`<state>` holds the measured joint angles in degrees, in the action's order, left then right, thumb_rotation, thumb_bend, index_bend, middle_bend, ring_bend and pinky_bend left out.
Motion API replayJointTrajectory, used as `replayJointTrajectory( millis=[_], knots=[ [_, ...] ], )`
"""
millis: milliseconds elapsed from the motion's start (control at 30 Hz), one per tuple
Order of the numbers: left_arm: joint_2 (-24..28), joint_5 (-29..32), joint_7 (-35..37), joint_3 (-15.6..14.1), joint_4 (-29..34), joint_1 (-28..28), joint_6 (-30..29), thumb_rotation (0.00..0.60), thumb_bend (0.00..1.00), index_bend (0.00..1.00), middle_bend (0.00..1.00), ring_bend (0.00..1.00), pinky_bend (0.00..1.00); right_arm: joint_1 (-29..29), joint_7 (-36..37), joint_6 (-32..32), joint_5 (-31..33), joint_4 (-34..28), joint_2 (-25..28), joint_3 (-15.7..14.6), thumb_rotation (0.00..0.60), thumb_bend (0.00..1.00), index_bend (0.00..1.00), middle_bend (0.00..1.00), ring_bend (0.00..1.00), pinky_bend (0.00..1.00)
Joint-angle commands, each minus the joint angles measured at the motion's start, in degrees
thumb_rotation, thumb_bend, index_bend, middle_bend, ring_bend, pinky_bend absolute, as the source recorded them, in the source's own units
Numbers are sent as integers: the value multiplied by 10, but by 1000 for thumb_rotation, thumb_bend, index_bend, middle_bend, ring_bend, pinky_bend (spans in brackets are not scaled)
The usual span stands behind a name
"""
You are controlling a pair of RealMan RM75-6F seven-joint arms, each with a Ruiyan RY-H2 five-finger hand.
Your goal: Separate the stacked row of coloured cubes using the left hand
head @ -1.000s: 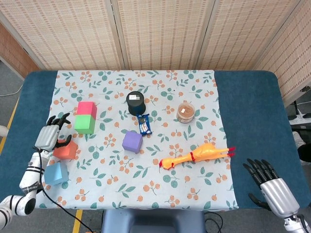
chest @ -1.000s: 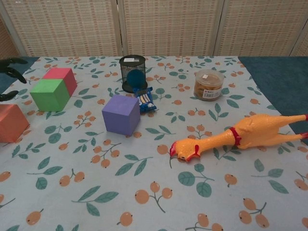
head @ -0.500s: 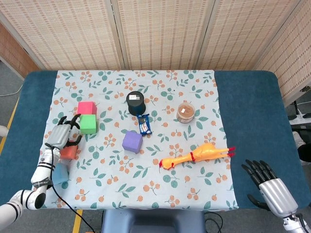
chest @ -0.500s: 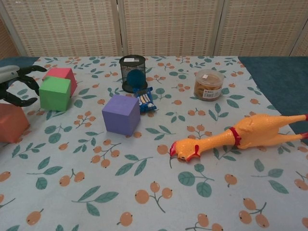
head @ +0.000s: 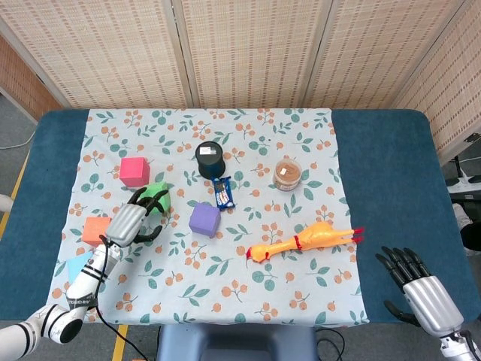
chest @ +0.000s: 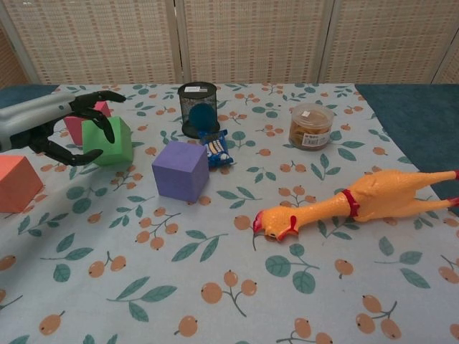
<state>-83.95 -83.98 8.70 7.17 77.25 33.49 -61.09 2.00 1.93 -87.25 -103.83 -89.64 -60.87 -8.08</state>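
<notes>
Your left robot hand (chest: 54, 129) has its fingers open against the green cube (chest: 107, 141), apart from the pink cube (head: 133, 171); next, draw the hand back.

Cubes: pink (head: 133, 170), green (chest: 110, 141), orange (chest: 16, 183), light blue (head: 76, 266), purple (chest: 180, 170). The cloth (chest: 215, 287) is pale with orange berries and teal leaves. The chicken (chest: 358, 200) is yellow-orange.

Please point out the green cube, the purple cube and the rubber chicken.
green cube (chest: 115, 147): chest view, front face.
purple cube (chest: 179, 172): chest view, front face.
rubber chicken (chest: 373, 195): chest view, body.
</notes>
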Motion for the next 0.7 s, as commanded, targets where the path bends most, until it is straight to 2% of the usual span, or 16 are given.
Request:
replayJointTrajectory(
  millis=[33,133,200,267,333,567,700],
  knots=[
    [9,-41,-38,-11,31,-13,-64,600,420,0,309,214,62,0,0,0,0,0,0,0,600,189,0,0,0,0],
    [7,-60,-62,-11,33,-22,-104,600,426,0,241,195,71,0,1,0,1,0,1,0,600,189,0,0,0,0],
    [6,-61,-73,-10,26,-23,-109,600,422,0,187,146,69,1,2,2,1,0,1,0,600,189,0,0,0,0],
    [8,-46,-98,-11,14,-17,-84,600,407,0,65,37,46,2,2,4,0,0,1,-1,600,189,0,0,0,0],
    [10,-28,-100,-11,9,-9,-53,600,393,0,3,0,23,2,2,4,0,0,1,-1,600,189,0,0,0,0],
    [-11,-14,-89,-5,-38,13,-17,600,378,0,0,0,3,2,1,4,-1,-1,0,-2,600,189,0,0,0,0],
    [-47,-10,-73,4,-110,46,17,600,377,0,0,0,0,2,-3,8,1,0,-1,-2,600,189,0,0,0,0]
  ],
)
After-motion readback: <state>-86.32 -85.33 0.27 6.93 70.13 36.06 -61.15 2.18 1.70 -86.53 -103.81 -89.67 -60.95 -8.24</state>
